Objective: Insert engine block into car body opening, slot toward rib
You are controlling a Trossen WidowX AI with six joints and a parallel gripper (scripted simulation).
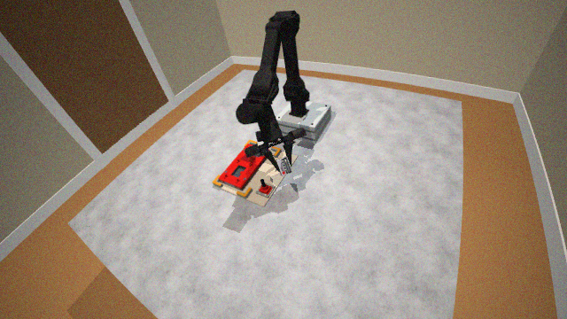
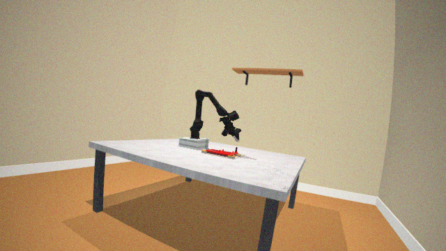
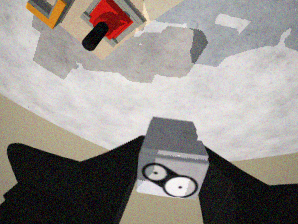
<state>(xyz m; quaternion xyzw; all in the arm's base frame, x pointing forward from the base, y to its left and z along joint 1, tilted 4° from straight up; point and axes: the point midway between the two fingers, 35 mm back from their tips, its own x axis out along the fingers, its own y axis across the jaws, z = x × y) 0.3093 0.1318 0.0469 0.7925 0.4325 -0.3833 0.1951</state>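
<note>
The gripper (image 1: pixel 285 170) (image 2: pixel 237 139) (image 3: pixel 169 144), partly open, is clamping the engine block (image 1: pixel 284 166) (image 2: pixel 237 140) (image 3: pixel 175 165) above the board's edge (image 1: pixel 276 188), its tilt risking jamming at the opening (image 1: pixel 239 171).

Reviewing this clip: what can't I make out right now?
- Block's slot: not identifiable, too small and grainy in the top view.
- Rib in the car body's opening: too small in the top view, outside the wrist view.
- Jaw contact: block hides the inner faces in the wrist view.
</note>
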